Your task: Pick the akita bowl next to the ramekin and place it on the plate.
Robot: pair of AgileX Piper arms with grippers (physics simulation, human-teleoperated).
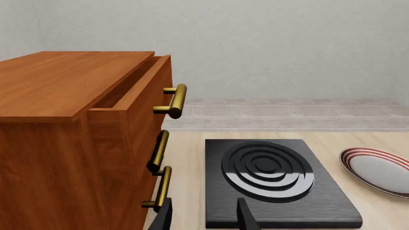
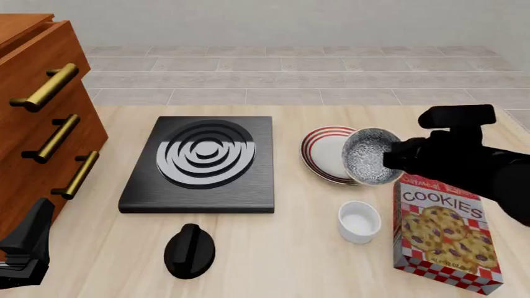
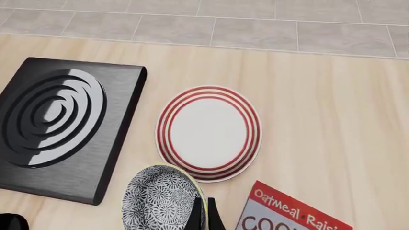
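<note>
The akita bowl (image 2: 370,156), speckled black and white, hangs tilted on its side above the right edge of the plate (image 2: 324,152). My right gripper (image 2: 396,158) is shut on its rim; in the right wrist view the bowl (image 3: 163,199) sits beside the pinching gripper (image 3: 204,214), with the red-ringed plate (image 3: 209,133) below and beyond it. The white ramekin (image 2: 359,221) stands on the table in front of the plate. My left gripper (image 2: 29,245) rests low at the near left, open and holding nothing, its fingers (image 1: 246,215) showing in the left wrist view.
A black stove (image 2: 203,161) with white rings lies left of the plate, and a black knob (image 2: 190,249) lies in front of it. A wooden drawer cabinet (image 2: 33,124) with brass handles stands at the far left. A cookies box (image 2: 447,233) lies right of the ramekin.
</note>
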